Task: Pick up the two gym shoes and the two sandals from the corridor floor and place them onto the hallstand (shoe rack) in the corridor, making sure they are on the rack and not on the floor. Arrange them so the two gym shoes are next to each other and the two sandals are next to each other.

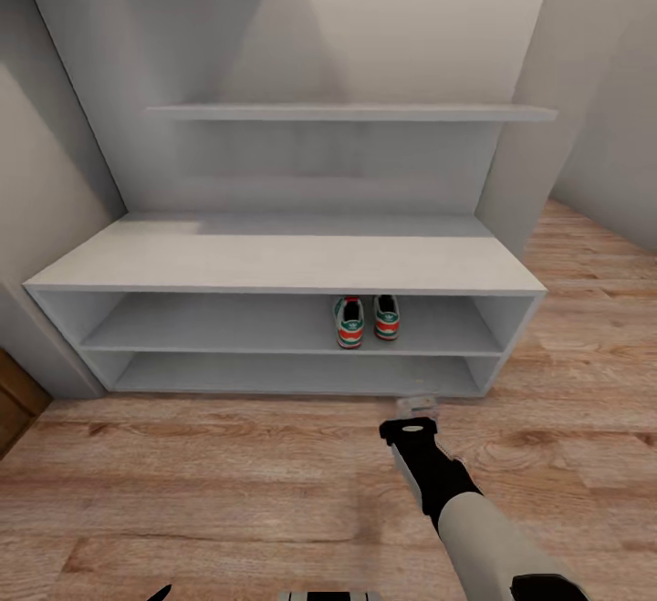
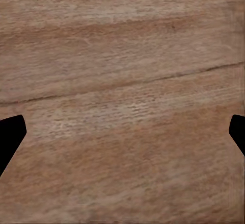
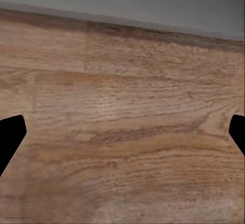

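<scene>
The two gym shoes (image 1: 368, 319), cream-white with green stripes and red-orange patches, stand side by side, heels outward, right of centre on the upper of the two low shelves of the pale grey hallstand (image 1: 283, 259). The sandals are out of view. My right gripper (image 1: 418, 405) reaches down over the wood-plank corridor floor (image 1: 228, 473) just in front of the rack's bottom edge, below the shoes. In the right wrist view this gripper (image 3: 122, 137) is open, with only planks between its fingertips. My left gripper (image 2: 122, 137) is also open, over bare floor.
A long wall shelf (image 1: 351, 112) hangs above the bench top. The lower shoe shelf (image 1: 292, 371) holds nothing. A brown wooden panel (image 1: 14, 405) stands at the far left. The floor widens to the right past a wall corner (image 1: 520, 172).
</scene>
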Controlling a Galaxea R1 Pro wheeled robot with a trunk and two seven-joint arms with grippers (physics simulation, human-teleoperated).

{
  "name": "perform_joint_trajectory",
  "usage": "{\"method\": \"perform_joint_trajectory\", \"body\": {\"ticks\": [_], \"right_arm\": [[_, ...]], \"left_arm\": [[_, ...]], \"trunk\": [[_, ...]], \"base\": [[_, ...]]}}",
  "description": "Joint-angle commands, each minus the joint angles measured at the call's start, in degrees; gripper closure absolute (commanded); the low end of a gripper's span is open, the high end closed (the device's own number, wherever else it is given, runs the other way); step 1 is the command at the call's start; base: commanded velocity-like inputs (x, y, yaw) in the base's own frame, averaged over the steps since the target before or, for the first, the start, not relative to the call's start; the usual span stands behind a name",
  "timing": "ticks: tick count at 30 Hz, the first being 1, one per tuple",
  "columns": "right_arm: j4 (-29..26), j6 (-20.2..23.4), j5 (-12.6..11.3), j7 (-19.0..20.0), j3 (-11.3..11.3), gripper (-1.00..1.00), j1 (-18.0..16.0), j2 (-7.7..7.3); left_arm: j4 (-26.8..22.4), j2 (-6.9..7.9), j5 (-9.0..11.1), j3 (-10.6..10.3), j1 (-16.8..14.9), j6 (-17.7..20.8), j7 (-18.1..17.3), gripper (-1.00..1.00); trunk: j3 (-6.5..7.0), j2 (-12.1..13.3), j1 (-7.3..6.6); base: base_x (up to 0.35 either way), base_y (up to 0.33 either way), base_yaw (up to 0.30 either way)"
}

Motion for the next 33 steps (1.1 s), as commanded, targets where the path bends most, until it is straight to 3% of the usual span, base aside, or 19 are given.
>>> {"method": "perform_joint_trajectory", "body": {"ticks": [1, 5, 7, 9, 13, 19, 23, 26, 28, 33], "right_arm": [[2.59, -2.24, 0.56, 0.17, -0.13, -1.0, 0.3, 0.05], [10.65, -12.16, 0.51, 0.82, -0.13, -1.0, 0.83, -2.45], [17.87, -20.79, 0.57, 1.23, -0.12, -1.0, 1.01, -4.33], [22.41, -26.39, 0.63, 1.37, -0.09, -1.0, 1.09, -5.84], [25.88, -33.92, 0.66, 2.34, -0.05, -1.0, 2.78, -8.6], [26.79, -39.69, 0.56, 8.46, -0.12, -1.0, 8.42, -10.87], [26.95, -43.52, 0.59, 11.14, -0.12, -1.0, 10.46, -12.46], [27.03, -46.39, 0.59, 12.43, -0.12, -1.0, 12.12, -14.84], [27.01, -48.23, 0.53, 12.93, -0.09, -1.0, 13.45, -16.53], [27.04, -49.0, 0.56, 12.94, -0.05, -1.0, 13.91, -16.78]], "left_arm": [[0.72, -0.1, -0.46, 0.55, -0.04, -0.3, -0.36, -1.0], [2.0, -0.18, -0.48, 0.72, -0.05, -0.46, -0.3, -1.0], [2.44, -0.23, -0.44, 1.02, -0.04, -0.5, -0.05, -1.0], [2.59, -0.26, -0.39, 1.44, -0.04, -0.52, 0.4, -1.0], [2.71, -0.32, -0.26, 2.65, -0.06, -0.53, 1.69, -1.0], [2.75, -0.39, -0.18, 3.83, -0.04, -0.59, 2.73, -1.0], [2.75, -0.36, -0.16, 3.99, -0.07, -0.61, 2.9, -1.0], [2.75, -0.31, 0.55, 4.1, -0.05, -0.65, 3.29, -1.0], [2.75, -0.27, 2.08, 4.71, -0.06, -0.7, 3.69, -1.0], [2.84, -0.32, 2.66, 4.9, -0.05, -0.75, 3.8, -1.0]], "trunk": [[-0.04, -0.02, -0.01], [-0.04, -0.02, -0.01], [-0.04, -0.02, -0.01], [-0.04, -0.02, -0.01], [-0.04, -0.02, -0.01], [-0.04, -0.02, -0.01], [-0.04, -0.02, -0.01], [-0.04, -0.02, -0.01], [-0.04, -0.02, -0.01], [-0.04, -0.02, -0.01]], "base": [[-0.004, 0.0, 0.0], [-0.002, 0.0, 0.0], [0.0, 0.0, 0.0], [0.0, 0.0, 0.0], [0.0, 0.0, 0.0], [0.0, 0.0, 0.0], [0.0, 0.0, 0.0], [0.0, 0.0, 0.0], [0.0, 0.0, 0.0], [0.0, 0.0, 0.0]]}}
